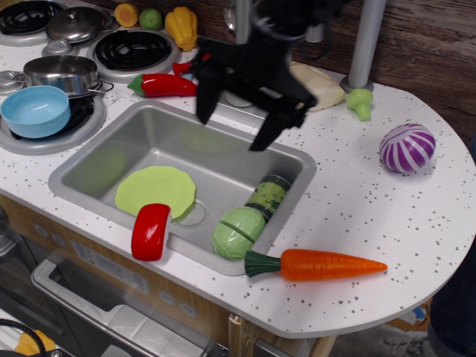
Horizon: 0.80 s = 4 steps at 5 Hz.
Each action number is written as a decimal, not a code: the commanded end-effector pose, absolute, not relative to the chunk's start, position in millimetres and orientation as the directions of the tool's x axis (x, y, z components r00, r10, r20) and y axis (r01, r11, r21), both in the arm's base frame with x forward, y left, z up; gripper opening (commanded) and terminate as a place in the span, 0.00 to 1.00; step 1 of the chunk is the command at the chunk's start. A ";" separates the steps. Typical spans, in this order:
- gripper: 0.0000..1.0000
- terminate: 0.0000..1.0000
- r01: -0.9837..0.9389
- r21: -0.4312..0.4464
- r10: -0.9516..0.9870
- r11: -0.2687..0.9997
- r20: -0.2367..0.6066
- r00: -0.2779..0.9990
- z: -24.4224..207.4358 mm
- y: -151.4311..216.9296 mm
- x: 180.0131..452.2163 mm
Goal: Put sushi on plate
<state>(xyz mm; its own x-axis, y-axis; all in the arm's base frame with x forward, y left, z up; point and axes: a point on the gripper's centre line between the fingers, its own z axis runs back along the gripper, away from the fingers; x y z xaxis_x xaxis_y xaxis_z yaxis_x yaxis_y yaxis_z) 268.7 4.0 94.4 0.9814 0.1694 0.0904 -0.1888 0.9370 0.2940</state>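
1. your gripper (232,132) hangs above the back of the sink (89,160), its two dark fingers (204,100) spread wide apart with nothing between them.
2. the sushi (151,231) sits on the sink's front rim at about 7 o'clock from the gripper, well apart from it, one end leaning over the basin.
3. the plate (155,190) lies flat on the sink floor, at 12 o'clock from the sushi; the sushi's upper end overlaps the plate's near edge in this view, and you cannot tell whether they touch.
4. at 3 o'clock from the plate, a green cabbage ball (239,231) rests in the sink's front right corner, touching a dark green labelled can (268,195) that lies just behind it.
5. a carrot (316,265) lies on the counter (372,216) at 5 o'clock from the cabbage, its green end just beside the sink rim.
6. a purple and white ball (407,147) stands on the counter at 3 o'clock from the gripper, well apart.
7. a red chili pepper (165,85) lies behind the sink at 10 o'clock from the gripper, and a light blue bowl (35,111) sits on the stove at far left.
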 end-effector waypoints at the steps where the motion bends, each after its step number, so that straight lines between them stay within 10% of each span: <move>1: 1.00 0.00 -0.298 0.212 0.268 0.931 0.159 0.950 78.7 15.7 243.1; 4: 1.00 0.00 -0.323 0.160 0.289 0.933 0.206 0.935 30.5 54.6 213.9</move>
